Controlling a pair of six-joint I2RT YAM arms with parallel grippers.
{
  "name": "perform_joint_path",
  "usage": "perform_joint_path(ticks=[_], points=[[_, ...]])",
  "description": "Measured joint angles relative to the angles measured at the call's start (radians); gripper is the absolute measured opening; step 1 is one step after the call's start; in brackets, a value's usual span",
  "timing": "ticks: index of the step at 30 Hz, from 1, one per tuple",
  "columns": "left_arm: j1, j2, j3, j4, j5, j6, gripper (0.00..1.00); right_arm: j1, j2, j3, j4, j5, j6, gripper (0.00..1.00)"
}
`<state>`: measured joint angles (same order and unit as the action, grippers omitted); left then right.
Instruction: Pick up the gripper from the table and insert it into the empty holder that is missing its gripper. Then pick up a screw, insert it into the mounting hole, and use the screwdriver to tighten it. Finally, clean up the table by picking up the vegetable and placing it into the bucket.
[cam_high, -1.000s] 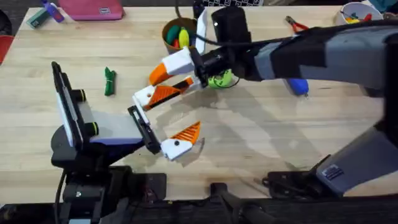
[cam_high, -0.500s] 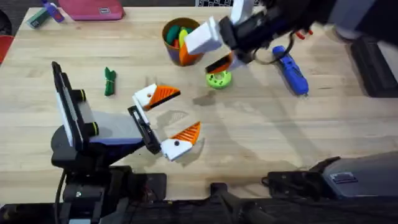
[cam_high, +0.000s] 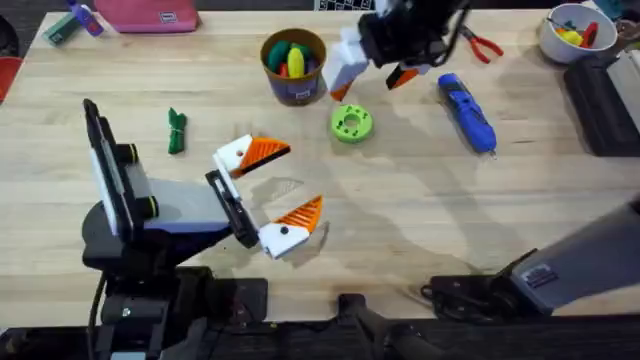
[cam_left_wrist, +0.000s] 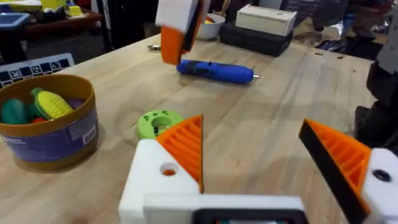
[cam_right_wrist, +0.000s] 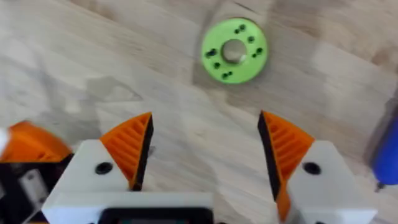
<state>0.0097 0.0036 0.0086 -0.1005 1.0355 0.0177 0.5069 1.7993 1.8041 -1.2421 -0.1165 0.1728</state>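
I have the right tool (cam_high: 372, 68) up at the far side of the surface (cam_high: 420, 220), between the bucket (cam_high: 293, 66) and the screwdriver (cam_high: 467, 112). In my right wrist view its two orange ribbed pads (cam_right_wrist: 130, 144) stand wide apart with bare wood between them, gripping nothing, and the green disc (cam_right_wrist: 234, 51) lies flat on the wood beyond them.

The left tool (cam_high: 262, 195) sits low near the middle of the surface. From above I see both of its white holders, each with an orange wedge on it: the farther holder (cam_high: 234, 156) carries one, and the nearer one (cam_high: 283, 237) carries the other. The two wedges are well apart, so this tool is wide open too and has hold of nothing. In my left wrist view, the green disc lies beyond the left orange pad, with the bucket of toy food off to one side.

The screwdriver lies flat on the wood, beside the right tool and apart from it, thin tip pointing toward the near edge. The vegetable (cam_high: 176, 131) lies on the surface well to the left, clear of both tools and well away from the bucket. Red-handled pliers (cam_high: 482, 42) rest at the far edge beyond the screwdriver. I cannot make out a screw or the mounting hole from here.
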Motion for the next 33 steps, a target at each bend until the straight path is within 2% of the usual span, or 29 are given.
perform_joint_path(ticks=[6, 12, 16, 20, 22, 33], points=[[0.000, 0.000, 0.000, 0.000, 0.000, 0.000, 0.985, 0.041, 0.142, 0.073, -0.027, 0.119, -0.072, 0.877], [0.000, 0.000, 0.000, 0.000, 0.000, 0.000, 0.985, 0.080, 0.238, 0.077, -0.008, 0.152, -0.108, 0.811], [0.000, 0.000, 0.000, 0.000, 0.000, 0.000, 0.985, 0.084, 0.290, 0.077, 0.016, 0.158, -0.125, 0.712], [0.000, 0.000, 0.000, 0.000, 0.000, 0.000, 0.985, 0.084, 0.328, 0.078, 0.027, 0.162, -0.132, 0.540], [0.000, 0.000, 0.000, 0.000, 0.000, 0.000, 0.986, 0.084, 0.342, 0.078, 0.027, 0.161, -0.133, 0.490], [0.000, 0.000, 0.000, 0.000, 0.000, 0.000, 0.986, 0.091, 0.371, 0.078, 0.069, 0.161, -0.137, 0.394]])
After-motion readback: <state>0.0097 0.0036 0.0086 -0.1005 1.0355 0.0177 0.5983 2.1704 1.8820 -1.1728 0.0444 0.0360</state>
